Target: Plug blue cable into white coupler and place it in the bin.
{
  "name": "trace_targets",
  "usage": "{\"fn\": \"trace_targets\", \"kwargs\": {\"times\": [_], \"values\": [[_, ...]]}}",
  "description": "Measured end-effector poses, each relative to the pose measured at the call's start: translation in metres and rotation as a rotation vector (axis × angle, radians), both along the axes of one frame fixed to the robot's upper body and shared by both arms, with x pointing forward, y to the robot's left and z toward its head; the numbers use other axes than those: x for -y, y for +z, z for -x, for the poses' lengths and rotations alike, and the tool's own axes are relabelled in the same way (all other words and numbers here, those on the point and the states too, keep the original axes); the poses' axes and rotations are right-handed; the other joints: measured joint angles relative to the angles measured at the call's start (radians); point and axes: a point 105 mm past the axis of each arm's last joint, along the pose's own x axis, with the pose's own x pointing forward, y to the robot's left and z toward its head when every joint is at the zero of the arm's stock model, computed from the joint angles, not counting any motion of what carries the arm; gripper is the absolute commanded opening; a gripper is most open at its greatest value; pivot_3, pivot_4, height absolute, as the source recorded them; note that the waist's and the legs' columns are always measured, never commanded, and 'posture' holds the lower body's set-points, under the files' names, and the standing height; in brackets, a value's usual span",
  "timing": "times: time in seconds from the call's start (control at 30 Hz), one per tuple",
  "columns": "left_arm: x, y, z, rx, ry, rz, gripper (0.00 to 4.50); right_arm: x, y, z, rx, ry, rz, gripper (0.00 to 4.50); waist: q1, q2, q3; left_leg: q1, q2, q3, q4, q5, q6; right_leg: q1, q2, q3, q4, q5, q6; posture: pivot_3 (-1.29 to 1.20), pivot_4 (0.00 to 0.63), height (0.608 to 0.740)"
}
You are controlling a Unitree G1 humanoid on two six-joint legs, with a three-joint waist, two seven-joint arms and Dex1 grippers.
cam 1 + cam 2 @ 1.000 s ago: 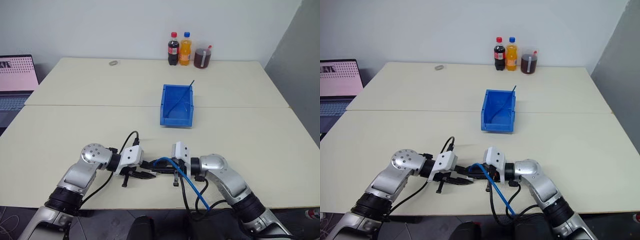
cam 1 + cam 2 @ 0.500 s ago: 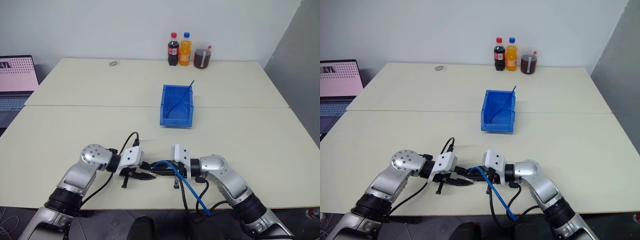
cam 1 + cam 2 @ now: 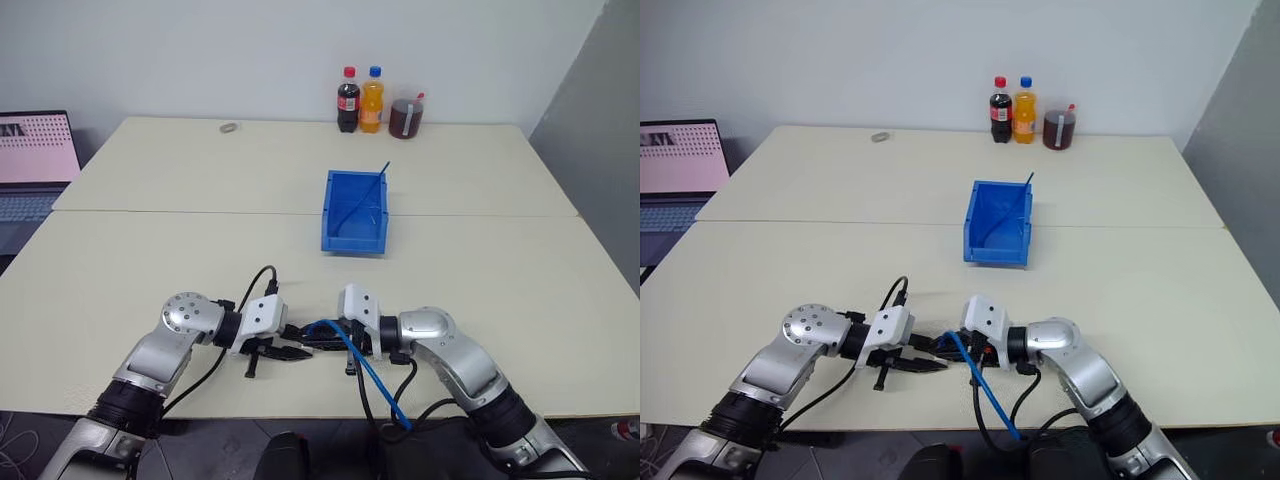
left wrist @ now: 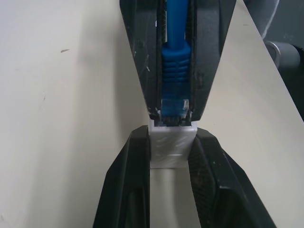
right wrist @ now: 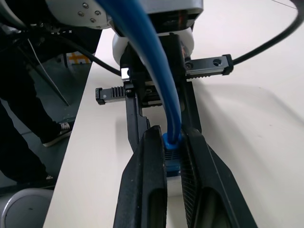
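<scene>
Left gripper (image 4: 170,156): its two black fingers are closed on the white coupler (image 4: 171,148), which sits pinched between the fingertips with its socket end facing the other arm. Right gripper (image 4: 173,114): its fingers are shut tight on the ribbed boot of the blue cable (image 4: 175,57), the clear plug at the cable's tip projecting just past them. In the left wrist view the plug meets the mouth of the coupler; whether it has entered the socket or clicked home cannot be told. The right wrist view shows the same junction from behind, the cable (image 5: 156,71) running back over that arm.

In the head views the two grippers face each other tip to tip, low over the near edge of the table (image 3: 480,270), the left gripper (image 3: 285,345) and the right gripper (image 3: 325,340) almost touching. From the right one the cable (image 3: 375,380) trails off over the table edge.

The bin (image 3: 355,212) stands well apart, farther back near the middle of the table; a thin dark line lies inside it. Behind it stand two bottles (image 3: 377,100) and a cup, and a laptop (image 3: 35,160) sits at the far left.

Progress, as judged: both parts are grasped and aligned, and insertion is at or near its start. Seating the plug and carrying the joined pair to the bin remain.
</scene>
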Motion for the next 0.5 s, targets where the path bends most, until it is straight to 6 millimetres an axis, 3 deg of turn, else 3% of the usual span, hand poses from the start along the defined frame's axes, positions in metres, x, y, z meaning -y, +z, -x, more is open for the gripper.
{"fn": "trace_targets", "kwargs": {"times": [0.13, 0.27, 0.43, 0.5], "values": [[-0.026, 0.003, -0.001, -0.011, 0.138, -0.003, 2.60, 0.014, 0.010, -0.007, -0.005, -0.062, -0.003, 0.11, -0.001, -0.001, 0.001, -0.001, 0.001, -0.001, 0.000, 0.000, 0.000, -0.001, 0.000, 0.000, 0.000, 0.000, 0.000, 0.00, 0.150, 0.740], [-0.045, 0.027, -0.003, 0.018, 0.288, 0.047, 3.36, 0.031, 0.041, -0.024, -0.012, -0.192, -0.092, 0.11, 0.000, -0.001, 0.005, -0.001, 0.001, -0.002, 0.000, 0.000, 0.000, -0.001, -0.002, 0.000, 0.000, 0.000, 0.000, 0.00, 0.150, 0.740], [-0.039, 0.070, -0.027, 0.114, 0.416, 0.171, 4.49, 0.050, 0.094, -0.063, -0.024, -0.403, -0.267, 0.11, 0.003, -0.002, 0.006, -0.002, 0.000, -0.003, 0.000, 0.000, 0.000, 0.000, -0.001, -0.002, 0.001, 0.001, 0.001, 0.00, 0.150, 0.740], [-0.031, 0.090, -0.037, 0.184, 0.427, 0.200, 4.50, 0.059, 0.114, -0.084, -0.022, -0.509, -0.322, 0.11, 0.002, -0.003, 0.007, -0.002, -0.001, -0.001, 0.000, 0.000, 0.000, 0.000, -0.001, -0.001, 0.000, 0.002, 0.002, 0.00, 0.150, 0.740]]}}
